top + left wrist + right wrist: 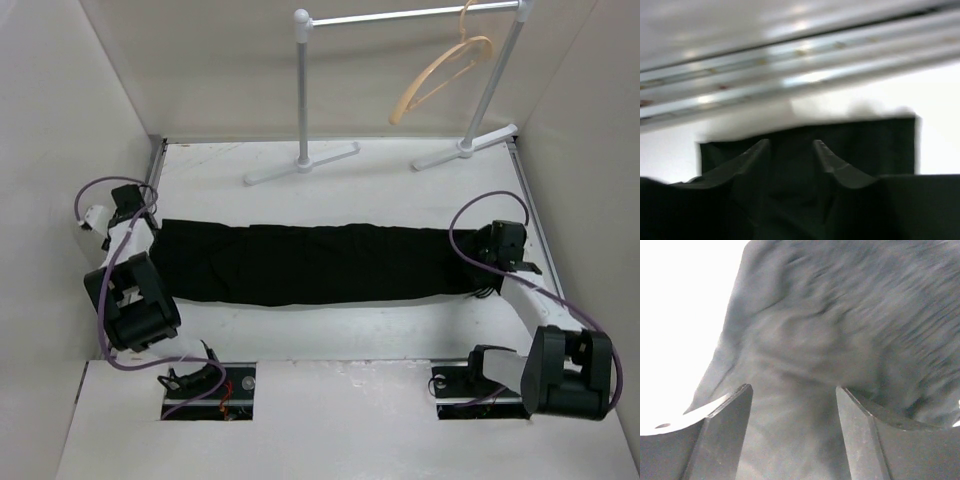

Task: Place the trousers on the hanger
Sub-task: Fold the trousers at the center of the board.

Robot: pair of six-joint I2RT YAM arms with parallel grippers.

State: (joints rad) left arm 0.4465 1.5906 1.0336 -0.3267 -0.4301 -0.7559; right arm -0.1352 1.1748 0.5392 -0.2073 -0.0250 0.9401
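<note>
The black trousers (310, 262) lie flat and stretched across the table from left to right. The tan wooden hanger (442, 72) hangs by its hook from the white rail at the back right. My left gripper (150, 236) is at the trousers' left end. In the left wrist view it (791, 147) is open, low over the black cloth (865, 145), with cloth showing between the fingers. My right gripper (488, 268) is at the trousers' right end. In the right wrist view it (794, 392) is wide open just above the cloth (830, 325), near its edge.
The white metal rail stand (302, 90) stands at the back with its feet (300, 165) on the table. Side walls close in on the left and right. A metal track (790, 60) runs along the table edge beyond the left gripper.
</note>
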